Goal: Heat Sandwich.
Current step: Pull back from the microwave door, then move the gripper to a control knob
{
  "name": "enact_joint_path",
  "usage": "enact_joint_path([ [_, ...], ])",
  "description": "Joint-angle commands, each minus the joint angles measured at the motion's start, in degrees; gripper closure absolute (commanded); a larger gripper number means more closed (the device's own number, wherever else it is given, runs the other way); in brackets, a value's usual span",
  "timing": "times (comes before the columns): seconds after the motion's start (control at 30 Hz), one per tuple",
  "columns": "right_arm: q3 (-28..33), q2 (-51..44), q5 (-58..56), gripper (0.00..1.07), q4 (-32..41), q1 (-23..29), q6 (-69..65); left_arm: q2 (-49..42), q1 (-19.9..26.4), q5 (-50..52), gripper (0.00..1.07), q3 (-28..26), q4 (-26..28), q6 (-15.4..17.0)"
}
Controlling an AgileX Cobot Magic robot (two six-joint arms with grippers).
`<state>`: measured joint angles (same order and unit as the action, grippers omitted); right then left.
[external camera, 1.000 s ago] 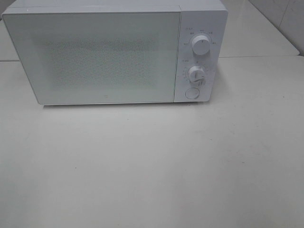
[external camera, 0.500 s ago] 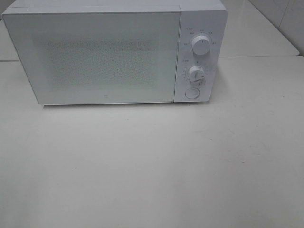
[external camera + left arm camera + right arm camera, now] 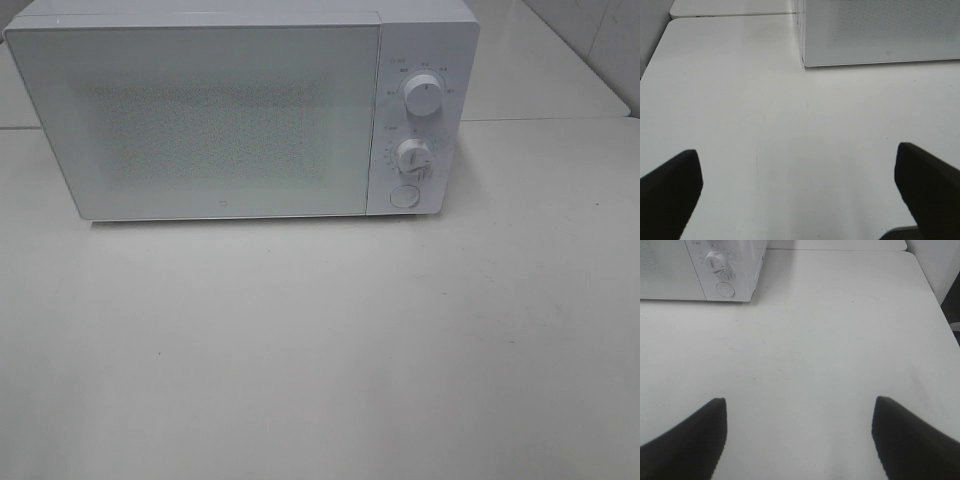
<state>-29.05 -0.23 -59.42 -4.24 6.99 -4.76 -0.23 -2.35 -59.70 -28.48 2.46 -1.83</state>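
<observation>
Standing upright at the back of the counter [image 3: 320, 350] and facing forward: a white box-shaped microwave [image 3: 240, 110]. Sitting flat on its base and casting a thin shadow along the front edge. Showing a wide pale door [image 3: 200, 120], closed flush with the body, speckled with fine dots and hiding the inside. Carrying a narrow control strip to the right of the door: upper knob [image 3: 424, 96], lower knob [image 3: 413, 156] just beneath it, round button [image 3: 403, 196] lowest. Appearing partly in both wrist views, a lower front corner in each.
</observation>
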Motion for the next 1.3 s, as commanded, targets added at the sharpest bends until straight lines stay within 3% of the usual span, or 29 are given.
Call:
enact_joint_path([
  [0.03,0.06,-1.03,0.06,0.31,-0.06,-0.29,0.17,-1.55,0.06,0.69,0.03,0.23,0.17,-0.23],
  [1.3,0.0,-1.03,0.11,0.31,-0.17,-0.29,-0.06,-1.55,0.06,0.69,0.03,0.23,0.17,-0.23],
])
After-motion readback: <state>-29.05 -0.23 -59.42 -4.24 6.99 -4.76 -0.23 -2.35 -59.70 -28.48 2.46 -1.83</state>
